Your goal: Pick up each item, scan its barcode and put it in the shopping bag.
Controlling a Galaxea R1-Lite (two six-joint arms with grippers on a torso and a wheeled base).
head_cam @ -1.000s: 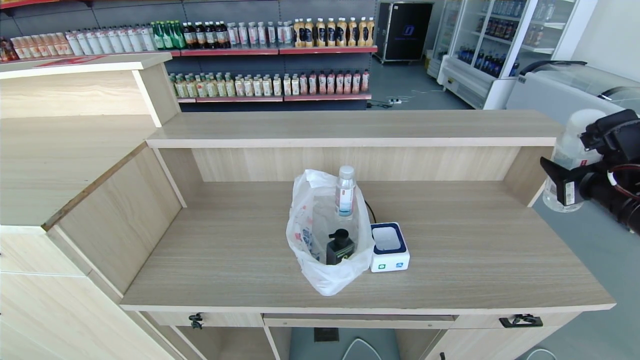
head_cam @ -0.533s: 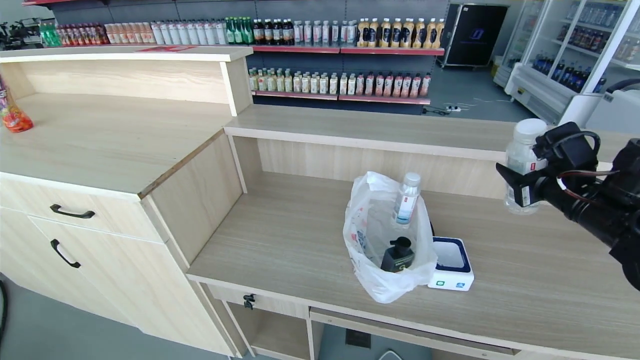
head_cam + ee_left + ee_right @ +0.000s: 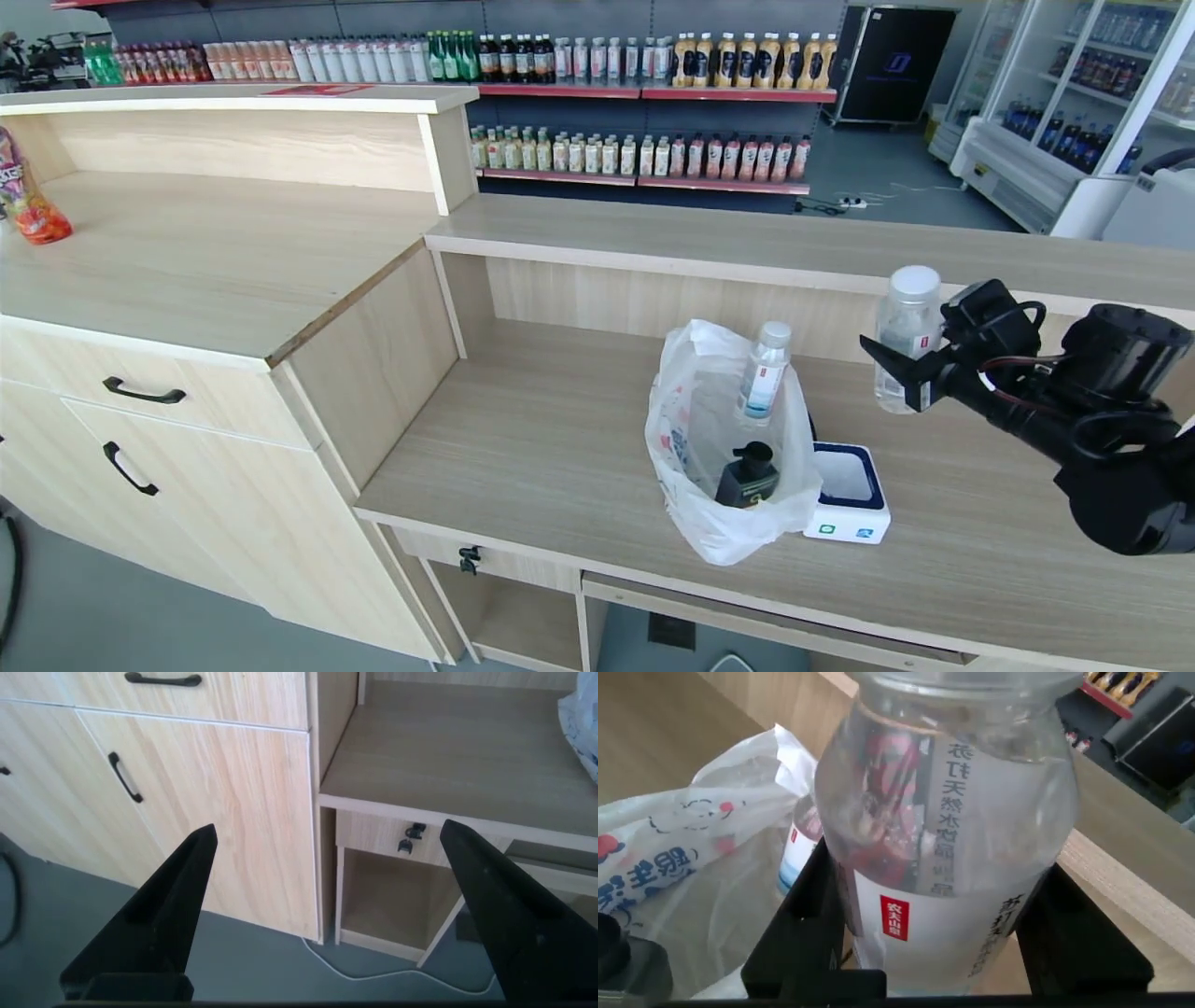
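Note:
My right gripper [image 3: 904, 373] is shut on a clear water bottle [image 3: 906, 334] with a white cap, held upright in the air above the counter, to the right of the shopping bag. In the right wrist view the water bottle [image 3: 948, 831] sits between the black fingers [image 3: 799, 943]. The white plastic shopping bag [image 3: 695, 439] stands open on the counter with a second clear bottle [image 3: 766, 370] and a dark pump bottle [image 3: 747, 476] inside. A white and blue barcode scanner [image 3: 847, 492] sits just right of the bag. My left gripper [image 3: 327, 915] hangs open over the floor beside the counter cabinet.
The wooden counter [image 3: 560, 439] has a raised back ledge [image 3: 747, 243] and a higher side counter [image 3: 205, 252] on the left carrying a colourful snack bag [image 3: 28, 191]. Shelves of drinks [image 3: 560, 65] and coolers [image 3: 1046, 103] stand behind.
The head camera has swung, shifting the whole scene to the right. My right gripper with the water bottle has moved left and closer to the bag and scanner.

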